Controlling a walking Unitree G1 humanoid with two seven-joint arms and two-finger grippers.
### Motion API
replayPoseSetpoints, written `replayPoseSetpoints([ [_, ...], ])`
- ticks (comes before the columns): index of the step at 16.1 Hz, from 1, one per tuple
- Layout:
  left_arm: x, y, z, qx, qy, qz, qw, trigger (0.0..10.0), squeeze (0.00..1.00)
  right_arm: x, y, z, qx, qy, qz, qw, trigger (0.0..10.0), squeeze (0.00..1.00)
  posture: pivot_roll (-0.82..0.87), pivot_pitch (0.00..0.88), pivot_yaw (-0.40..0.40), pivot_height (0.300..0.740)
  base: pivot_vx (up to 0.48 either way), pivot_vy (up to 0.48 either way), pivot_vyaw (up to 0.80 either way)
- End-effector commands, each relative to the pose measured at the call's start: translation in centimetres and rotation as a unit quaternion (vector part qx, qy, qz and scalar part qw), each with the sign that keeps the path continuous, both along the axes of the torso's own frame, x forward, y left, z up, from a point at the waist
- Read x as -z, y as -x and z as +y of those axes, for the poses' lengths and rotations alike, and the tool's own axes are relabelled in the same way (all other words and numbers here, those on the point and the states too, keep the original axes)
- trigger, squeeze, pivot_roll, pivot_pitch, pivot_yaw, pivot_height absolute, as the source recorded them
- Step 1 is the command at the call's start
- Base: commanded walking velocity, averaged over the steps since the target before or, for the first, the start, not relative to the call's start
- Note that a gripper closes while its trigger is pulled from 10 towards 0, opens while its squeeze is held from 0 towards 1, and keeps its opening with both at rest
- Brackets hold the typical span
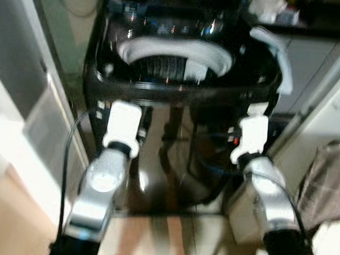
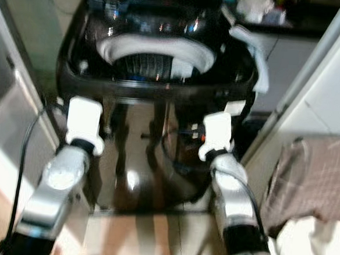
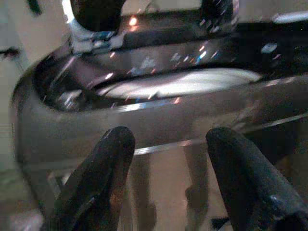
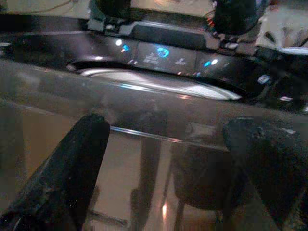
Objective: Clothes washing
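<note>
Washer: We see a shiny black top-loading washing machine (image 1: 177, 104) right in front of us. Its top is open, and a white ring (image 1: 175, 55) goes around the round hole.

Drum: We can see a dark ribbed tub (image 1: 162, 67) inside the ring. We cannot tell if any clothes are in it.

Left gripper: Our left gripper (image 3: 168, 187) is up in front of the washer's shiny front, just below its top edge. In the left wrist view, its two black fingers (image 3: 98, 178) are apart with nothing between them.

Right gripper: Our right gripper (image 4: 173, 183) is up at the same height, on the other side of the washer's front. Its two black fingers (image 4: 72, 173) are wide apart and hold nothing.

Head views: These show both silver arms with white blocks at the wrists (image 1: 123, 124), but not the fingers.

Right wrist view: It shows small blue lights on the black control panel (image 4: 163, 53) at the back of the washer.

Cloth: A brown checked cloth (image 2: 306, 178) lies in a heap on our right, beside the washer and apart from both grippers.

Wall: A pale wall panel (image 1: 22, 64) stands on our left.
</note>
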State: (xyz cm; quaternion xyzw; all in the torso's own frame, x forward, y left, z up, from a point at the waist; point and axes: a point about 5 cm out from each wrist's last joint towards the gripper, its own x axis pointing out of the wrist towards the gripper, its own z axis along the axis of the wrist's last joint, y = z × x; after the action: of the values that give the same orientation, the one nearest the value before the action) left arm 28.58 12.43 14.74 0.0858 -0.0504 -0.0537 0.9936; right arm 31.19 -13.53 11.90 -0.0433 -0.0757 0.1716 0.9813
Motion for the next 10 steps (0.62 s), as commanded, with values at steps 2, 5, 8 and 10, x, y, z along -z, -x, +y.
replayPoseSetpoints([
  [2,0.2,-0.3,0.5,-0.007,0.012,0.008,1.000,10.0,0.00,-0.2,-0.3,0.8,-0.010,-0.001,-0.002,1.000,10.0,0.00,-0.08,0.000,-0.031,0.740,-0.144,0.000,0.00],
  [5,0.7,-0.5,1.3,-0.018,0.018,0.014,1.000,10.0,0.00,0.3,-0.3,0.6,-0.008,-0.015,0.024,1.000,10.0,0.00,-0.08,0.000,-0.033,0.740,-0.305,0.000,0.00],
  [8,1.1,-0.4,1.6,-0.023,0.021,0.023,0.999,10.0,0.00,1.0,-0.3,0.5,-0.010,-0.010,0.041,0.999,10.0,0.00,-0.08,0.000,-0.034,0.740,-0.310,-0.080,0.00],
  [10,1.1,-0.4,1.5,-0.022,0.021,0.023,0.999,10.0,0.00,1.0,-0.3,0.6,-0.011,-0.009,0.041,0.999,10.0,0.00,-0.08,0.000,-0.035,0.740,-0.296,0.000,0.00],
])
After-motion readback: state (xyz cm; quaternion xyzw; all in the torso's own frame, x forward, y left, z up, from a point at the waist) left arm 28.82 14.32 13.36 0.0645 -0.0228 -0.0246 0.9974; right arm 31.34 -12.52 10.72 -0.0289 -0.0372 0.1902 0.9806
